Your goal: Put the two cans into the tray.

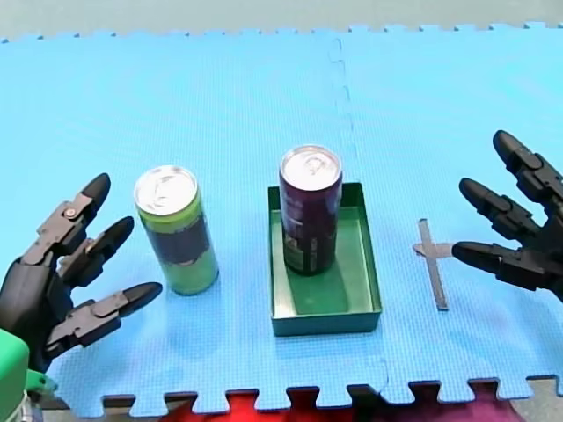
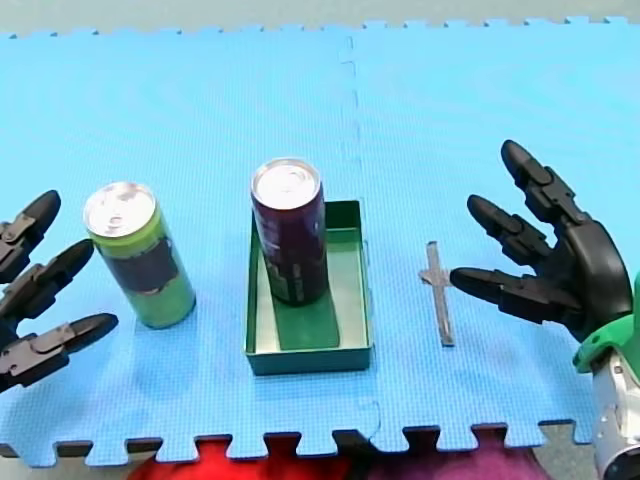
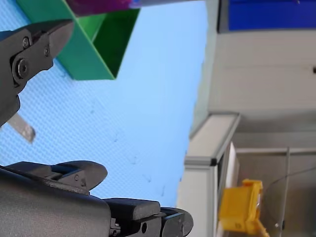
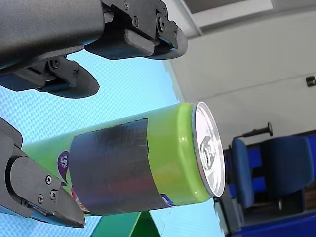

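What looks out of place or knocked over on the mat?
Nothing is tipped or spilled. The purple can stands upright in the green tray; the green can stands upright on the mat between the tray and the left hand. One stray item: a thin grey strip lying between the tray and the right hand.

The green can (image 1: 176,230) and purple can (image 1: 310,211) are glossy metal, the green one patched with matt dark tape (image 4: 111,165). The tray (image 1: 372,264) looks smooth plastic; the mat (image 1: 220,97) is finely textured foam.
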